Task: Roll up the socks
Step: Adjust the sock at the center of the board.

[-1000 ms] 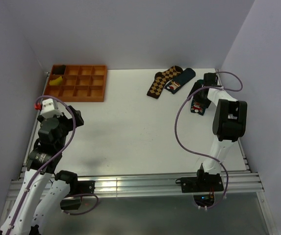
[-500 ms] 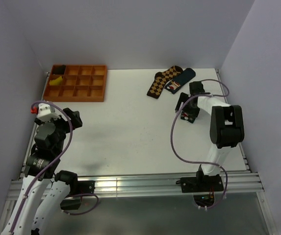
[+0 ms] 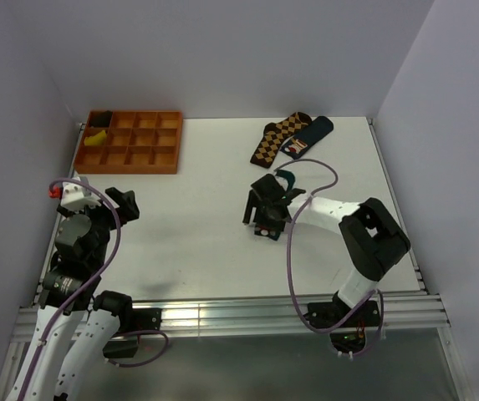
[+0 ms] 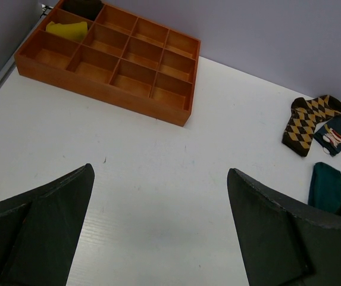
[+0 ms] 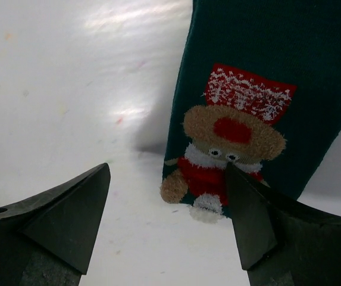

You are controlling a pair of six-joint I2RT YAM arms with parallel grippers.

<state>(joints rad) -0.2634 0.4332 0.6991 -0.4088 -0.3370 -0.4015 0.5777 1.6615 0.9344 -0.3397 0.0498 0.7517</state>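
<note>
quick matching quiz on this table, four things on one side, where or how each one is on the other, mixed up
1 wooden tray
2 argyle sock
3 nearer teal sock
4 left claw

a open, nothing between its fingers
b far left corner of the table
c bear patch up, between the right claw's fingers
d brown and yellow diamonds

Pairs: 1-b, 2-d, 3-c, 4-a

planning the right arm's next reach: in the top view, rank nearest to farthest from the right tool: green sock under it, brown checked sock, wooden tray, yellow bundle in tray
1. green sock, beneath the right tool, mid-table
2. brown checked sock, far side
3. wooden tray, far left
4. yellow bundle, tray's left column
</note>
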